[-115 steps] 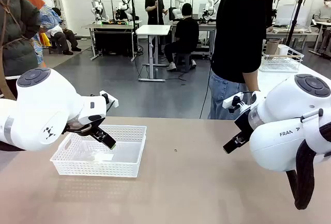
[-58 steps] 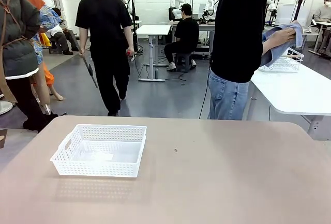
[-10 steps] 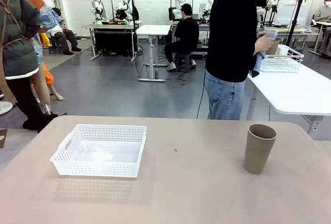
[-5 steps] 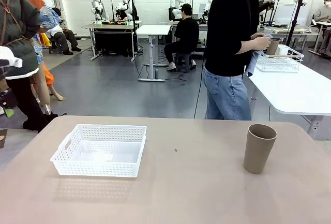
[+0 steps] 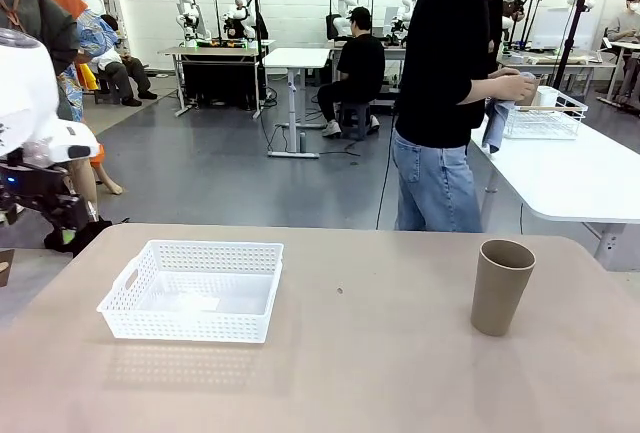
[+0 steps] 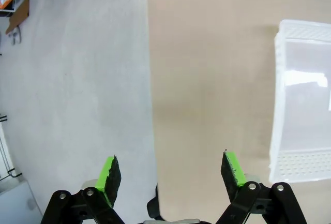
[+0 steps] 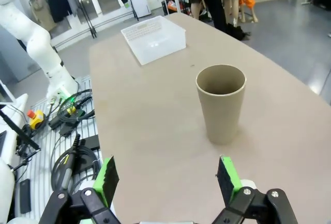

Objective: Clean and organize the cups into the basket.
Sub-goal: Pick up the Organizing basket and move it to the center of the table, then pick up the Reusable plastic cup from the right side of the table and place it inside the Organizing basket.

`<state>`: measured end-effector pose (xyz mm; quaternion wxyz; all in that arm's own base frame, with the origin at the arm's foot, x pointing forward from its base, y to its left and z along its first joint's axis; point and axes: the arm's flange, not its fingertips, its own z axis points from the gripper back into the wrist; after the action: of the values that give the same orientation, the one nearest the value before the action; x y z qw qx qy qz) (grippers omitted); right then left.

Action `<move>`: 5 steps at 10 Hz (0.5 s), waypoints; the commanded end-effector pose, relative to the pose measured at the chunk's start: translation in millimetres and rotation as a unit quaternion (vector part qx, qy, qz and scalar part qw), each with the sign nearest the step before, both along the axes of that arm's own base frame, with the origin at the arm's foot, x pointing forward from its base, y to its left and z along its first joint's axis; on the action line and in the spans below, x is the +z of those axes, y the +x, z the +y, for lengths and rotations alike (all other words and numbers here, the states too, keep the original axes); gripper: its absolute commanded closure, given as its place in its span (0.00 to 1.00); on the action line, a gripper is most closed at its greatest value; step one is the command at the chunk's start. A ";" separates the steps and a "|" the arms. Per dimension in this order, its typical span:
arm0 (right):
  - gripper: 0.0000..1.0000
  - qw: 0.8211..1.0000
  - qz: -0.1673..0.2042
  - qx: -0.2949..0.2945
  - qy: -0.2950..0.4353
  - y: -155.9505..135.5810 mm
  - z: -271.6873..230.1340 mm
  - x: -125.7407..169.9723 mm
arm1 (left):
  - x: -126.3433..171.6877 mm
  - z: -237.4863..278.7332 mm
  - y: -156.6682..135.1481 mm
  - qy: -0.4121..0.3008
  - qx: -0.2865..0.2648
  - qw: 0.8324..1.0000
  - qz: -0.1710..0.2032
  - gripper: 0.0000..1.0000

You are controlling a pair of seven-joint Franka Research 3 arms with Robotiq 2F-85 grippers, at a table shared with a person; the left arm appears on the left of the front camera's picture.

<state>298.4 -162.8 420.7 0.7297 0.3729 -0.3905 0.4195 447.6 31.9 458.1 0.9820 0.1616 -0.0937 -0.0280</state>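
One tan-brown cup [image 5: 500,286] stands upright and empty on the right of the beige table [image 5: 360,373]. In the right wrist view this cup [image 7: 221,102] is just ahead of my open right gripper [image 7: 166,177], a little right of its middle, with nothing between the fingers. The white lattice basket [image 5: 195,288] sits empty on the table's left side, and the right wrist view has the basket [image 7: 153,39] far behind the cup. My left gripper [image 5: 62,231] hangs at the table's left edge, off the table. It is open [image 6: 170,169], straddling the table edge, with the basket [image 6: 305,105] to its right.
A person in a black shirt [image 5: 450,83] stands beyond the far edge, hands working a blue cloth [image 5: 495,118] at a white side table [image 5: 570,168] that bears a wire basket [image 5: 545,118]. Cables and a rack [image 7: 57,146] lie beside the table's near side.
My left arm has come into the front view from the left edge. The cup and the basket have not moved in the last second; some seconds ago no cup stood on the table.
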 end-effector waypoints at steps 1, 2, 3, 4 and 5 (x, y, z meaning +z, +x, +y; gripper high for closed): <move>0.00 1.000 -0.004 -0.006 0.007 1.8 2.7 -0.4 | -3.6 -18.7 -3.9 -0.029 -0.001 0.999 -0.022 0.00; 0.00 1.000 -0.004 -0.006 0.007 1.8 2.7 -0.4 | 5.6 -30.0 -10.5 -0.071 -0.013 0.997 -0.026 0.00; 0.00 1.000 -0.004 -0.006 0.007 1.8 2.7 -0.4 | 11.6 -37.4 -17.9 -0.103 -0.023 0.994 -0.023 0.00; 0.00 1.000 -0.004 -0.006 0.007 1.8 2.7 -0.4 | 15.1 -44.9 -24.9 -0.130 -0.033 0.991 -0.015 0.00; 0.00 1.000 -0.004 -0.006 0.007 1.8 2.7 -0.4 | 17.5 -50.5 -32.6 -0.155 -0.045 0.987 0.005 0.00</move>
<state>298.2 -163.2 420.7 0.7298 0.3729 -0.3910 0.4189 430.0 -25.2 474.0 0.9916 0.0369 -0.1166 -0.0408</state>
